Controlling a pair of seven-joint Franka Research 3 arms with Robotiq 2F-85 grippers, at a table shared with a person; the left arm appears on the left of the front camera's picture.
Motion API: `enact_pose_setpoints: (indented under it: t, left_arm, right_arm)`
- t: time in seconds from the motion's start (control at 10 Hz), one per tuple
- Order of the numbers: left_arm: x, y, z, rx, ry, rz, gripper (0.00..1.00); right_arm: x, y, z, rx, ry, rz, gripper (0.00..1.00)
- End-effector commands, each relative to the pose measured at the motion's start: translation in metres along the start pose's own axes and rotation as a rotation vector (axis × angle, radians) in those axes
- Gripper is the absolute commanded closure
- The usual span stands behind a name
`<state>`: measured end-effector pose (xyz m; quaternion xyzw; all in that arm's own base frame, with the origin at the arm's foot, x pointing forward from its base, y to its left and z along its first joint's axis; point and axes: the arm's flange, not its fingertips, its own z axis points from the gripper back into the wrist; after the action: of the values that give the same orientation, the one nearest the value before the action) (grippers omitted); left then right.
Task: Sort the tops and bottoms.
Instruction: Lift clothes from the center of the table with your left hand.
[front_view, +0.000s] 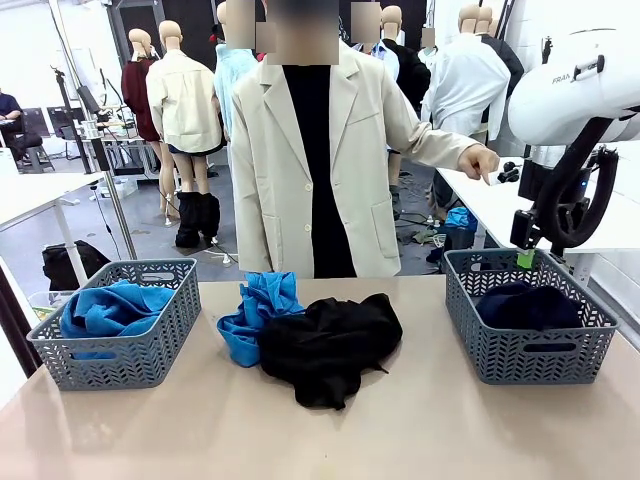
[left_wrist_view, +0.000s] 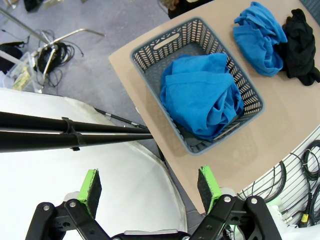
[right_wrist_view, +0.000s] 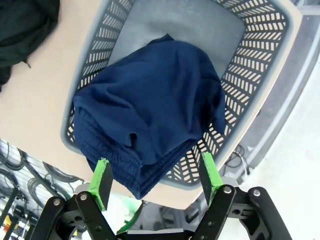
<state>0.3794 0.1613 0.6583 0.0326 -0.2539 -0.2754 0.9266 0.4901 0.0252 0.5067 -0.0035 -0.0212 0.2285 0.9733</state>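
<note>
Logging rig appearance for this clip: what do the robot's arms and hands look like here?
The right arm has a smooth, rounded white casing with small dark lettering, and a black cable loops by its wrist. The right hand and the left hand look alike: black linked fingers with silver rivets, tipped with bright green pads.

Right arm (front_view: 575, 95): glossy white shell with small dark lettering near the joint. A thick black cable (front_view: 600, 195) loops beside the wrist. Left hand (left_wrist_view: 150, 187) and right hand (right_wrist_view: 157, 175): black linkage bars, silver screws, bright green pads (left_wrist_view: 90, 186) on the fingers. Person (front_view: 315, 150): cream lapelled blazer over a black top.
</note>
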Motion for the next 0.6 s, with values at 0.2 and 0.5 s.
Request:
enact_pose_setpoints:
  t: [0.2,0.5]
  left_arm:
    - [-0.001,-0.001,0.001,0.005,0.018,0.003,0.00]
    - [-0.001,-0.001,0.001,0.005,0.018,0.003,0.00]
  right_arm:
    - [0.000,0.000,0.000,0.000,0.000,0.000,0.14]
    - [-0.066,-0.104,0.065,-0.044,-0.161,-0.124,0.14]
